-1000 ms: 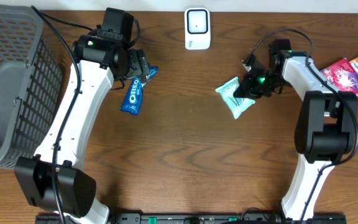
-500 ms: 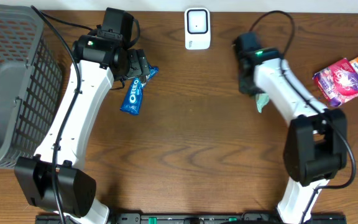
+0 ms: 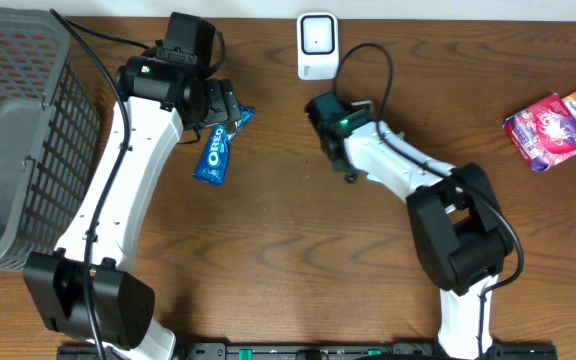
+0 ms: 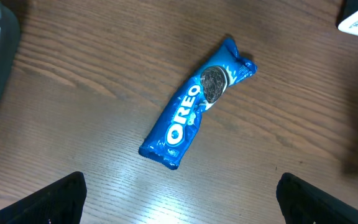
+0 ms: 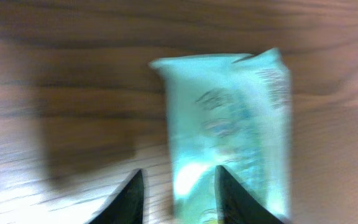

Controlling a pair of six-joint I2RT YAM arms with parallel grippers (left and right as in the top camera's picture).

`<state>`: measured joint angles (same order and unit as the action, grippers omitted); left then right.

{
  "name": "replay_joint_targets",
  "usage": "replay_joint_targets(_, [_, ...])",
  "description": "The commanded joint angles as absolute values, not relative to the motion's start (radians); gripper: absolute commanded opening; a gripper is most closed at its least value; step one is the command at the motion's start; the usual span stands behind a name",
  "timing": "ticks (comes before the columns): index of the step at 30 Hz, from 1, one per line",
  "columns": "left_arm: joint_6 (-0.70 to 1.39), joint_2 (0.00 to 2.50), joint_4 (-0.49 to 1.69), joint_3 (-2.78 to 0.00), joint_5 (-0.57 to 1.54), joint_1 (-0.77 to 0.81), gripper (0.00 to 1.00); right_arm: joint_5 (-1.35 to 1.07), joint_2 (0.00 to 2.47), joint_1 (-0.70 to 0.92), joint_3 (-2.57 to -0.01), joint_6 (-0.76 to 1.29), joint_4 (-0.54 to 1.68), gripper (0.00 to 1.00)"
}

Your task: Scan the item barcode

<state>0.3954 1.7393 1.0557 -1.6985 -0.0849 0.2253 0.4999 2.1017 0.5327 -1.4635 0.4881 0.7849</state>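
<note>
Overhead: right arm reaches in below the white scanner, hiding its packet; wire basket far left, pink packets far right. Left wrist: left gripper spread wide over an Oreo pack. Right wrist: right gripper parted, blurred mint-green packet lying on the wood at its fingertips.

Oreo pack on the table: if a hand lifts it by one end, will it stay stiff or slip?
The Oreo pack is kinked near its middle, so it would probably sag when lifted by one end. Its glossy wrapper looks somewhat slippery. Lying flat, it seems unlikely to roll when pushed.
</note>
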Motion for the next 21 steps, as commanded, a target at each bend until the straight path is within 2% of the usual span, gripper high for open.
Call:
replay_joint_targets(1, [0.393, 1.745, 1.061, -1.704, -0.094, 0.224, 0.98, 0.400, 2.100, 0.556, -1.477, 0.501, 0.777, 0.45])
replay_joint_targets(6, [0.393, 1.745, 1.061, -1.704, -0.094, 0.224, 0.98, 0.356, 2.082, 0.533, -1.565, 0.501, 0.848, 0.50])
replay_joint_targets(12, [0.393, 1.745, 1.061, -1.704, -0.094, 0.224, 0.98, 0.295, 2.046, 0.423, -1.713, 0.493, 0.999, 0.57])
replay_joint_targets(13, [0.393, 1.745, 1.061, -1.704, -0.094, 0.224, 0.98, 0.271, 2.046, 0.400, -1.729, 0.480, 1.017, 0.52])
replay_joint_targets(16, [0.393, 1.745, 1.061, -1.704, -0.094, 0.224, 0.98, 0.150, 2.046, 0.338, -1.744, 0.419, 1.039, 0.17])
replay_joint_targets(18, [0.393, 1.745, 1.061, -1.704, -0.094, 0.224, 0.98, 0.091, 2.047, 0.304, -1.730, 0.382, 1.041, 0.01])
replay_joint_targets(21, [0.393, 1.745, 1.061, -1.704, -0.094, 0.224, 0.98, 0.084, 2.048, 0.274, -1.693, 0.380, 1.031, 0.01])
